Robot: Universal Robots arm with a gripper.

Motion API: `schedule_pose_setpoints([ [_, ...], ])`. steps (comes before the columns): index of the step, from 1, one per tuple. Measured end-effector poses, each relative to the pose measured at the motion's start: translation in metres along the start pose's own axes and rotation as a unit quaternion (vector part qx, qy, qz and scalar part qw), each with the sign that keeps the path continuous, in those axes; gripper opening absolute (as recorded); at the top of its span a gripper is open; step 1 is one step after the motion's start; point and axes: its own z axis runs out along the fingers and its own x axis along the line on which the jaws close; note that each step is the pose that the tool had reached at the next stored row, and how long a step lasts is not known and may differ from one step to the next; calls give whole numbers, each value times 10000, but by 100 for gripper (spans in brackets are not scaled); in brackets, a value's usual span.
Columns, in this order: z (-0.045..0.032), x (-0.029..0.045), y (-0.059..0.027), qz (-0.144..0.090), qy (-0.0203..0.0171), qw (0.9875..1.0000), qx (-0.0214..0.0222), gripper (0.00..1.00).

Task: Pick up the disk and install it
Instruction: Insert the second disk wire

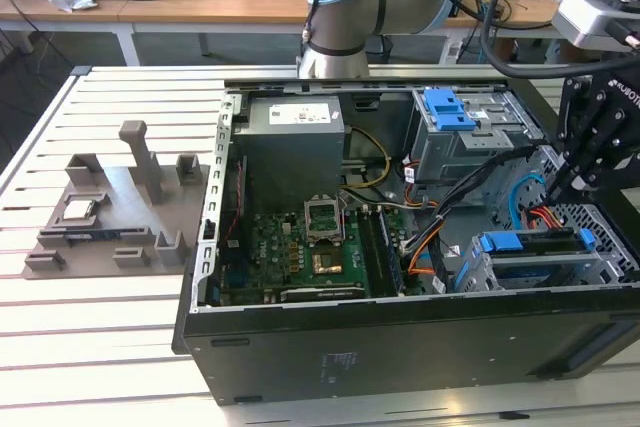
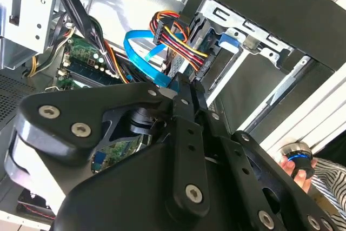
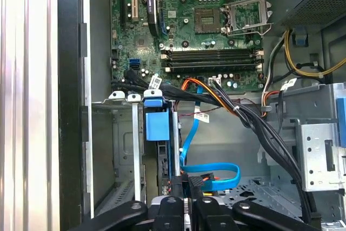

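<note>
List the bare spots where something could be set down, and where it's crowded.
Free: the slatted table in front of the grey fixture tray and the computer case, and the strip behind the tray. Crowded: the case interior, with cables packed between the motherboard and the drive cage, where the hand hangs.

Computer case (image 1: 400, 347) lies open on table (image 1: 100, 347); fixture tray (image 1: 110, 217) beside it, toward exterior view's left. Disk (image 1: 535, 244) sits in drive cage (image 1: 545, 267) (case corner, exterior view's right); claw (image 1: 575, 179) just above.
</note>
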Motion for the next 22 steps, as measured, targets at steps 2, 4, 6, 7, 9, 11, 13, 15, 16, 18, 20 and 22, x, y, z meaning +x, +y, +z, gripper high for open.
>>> schedule_pose_setpoints([
  [2, 2, 4, -1, -1, -2, 10000, 0, 16],
  [4, 3, 83, 1, 0, 0, 10000, 0, 16],
  [6, 23, 179, 12, -1, -1, 10000, 0, 16],
  [7, 52, 202, 15, -1, -1, 10000, -1, 16],
  [9, 114, 222, 11, -2, 1, 10000, -11, 16],
  [11, 148, 232, 12, -5, 1, 10000, -12, 16],
  [13, 163, 234, 12, -38, 4, 10000, -12, 16],
  [15, 176, 234, 11, -128, 11, 9999, -10, 16],
  [16, 181, 234, 11, -145, 12, 9999, -10, 16],
  [18, 188, 236, 16, -159, 14, 9999, -9, 16],
  [20, 200, 238, 29, -162, 13, 9999, -9, 16],
  [22, 215, 238, 29, -163, 12, 9999, -9, 16],
])
